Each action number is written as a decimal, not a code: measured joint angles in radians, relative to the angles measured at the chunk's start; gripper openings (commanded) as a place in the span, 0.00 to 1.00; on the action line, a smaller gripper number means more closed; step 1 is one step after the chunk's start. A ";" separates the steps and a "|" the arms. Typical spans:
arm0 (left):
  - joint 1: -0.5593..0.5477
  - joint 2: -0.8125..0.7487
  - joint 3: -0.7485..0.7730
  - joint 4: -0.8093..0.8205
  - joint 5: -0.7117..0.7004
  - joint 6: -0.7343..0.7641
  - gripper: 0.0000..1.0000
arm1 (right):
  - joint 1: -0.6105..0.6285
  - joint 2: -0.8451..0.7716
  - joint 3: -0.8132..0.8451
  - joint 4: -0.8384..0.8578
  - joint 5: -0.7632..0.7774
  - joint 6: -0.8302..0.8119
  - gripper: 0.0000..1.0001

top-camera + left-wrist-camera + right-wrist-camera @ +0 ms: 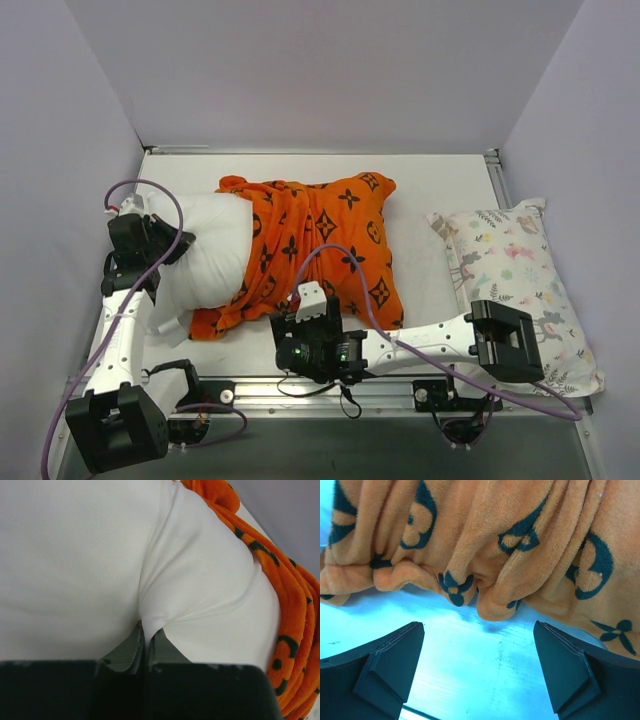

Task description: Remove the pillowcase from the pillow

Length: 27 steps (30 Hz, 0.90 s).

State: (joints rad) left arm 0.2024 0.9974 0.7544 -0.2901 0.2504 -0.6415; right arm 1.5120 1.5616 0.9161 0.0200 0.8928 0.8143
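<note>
The orange pillowcase (325, 250) with black motifs lies bunched over the right part of the white pillow (205, 255), whose left half sticks out bare. My left gripper (165, 250) is shut on a pinch of the pillow's white cloth (150, 615) at its left end; the pillowcase's folds (290, 630) show at the right of that view. My right gripper (310, 305) is open and empty, low over the table just in front of the pillowcase's crumpled near edge (490, 605), not touching it.
A second white pillow with pastel animal print (520, 290) lies along the right side of the table. The table's metal front rail (330, 400) runs close on the near side of my right wrist. Grey walls enclose the back and sides.
</note>
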 measured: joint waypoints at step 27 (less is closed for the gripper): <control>-0.137 -0.117 0.126 -0.190 -0.045 0.157 0.84 | -0.288 0.113 0.015 0.162 -0.272 -0.119 0.00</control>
State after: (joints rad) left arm 0.0650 0.8803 0.8799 -0.4797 0.2054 -0.4847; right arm 1.2240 1.6745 0.9310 0.1822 0.6209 0.6952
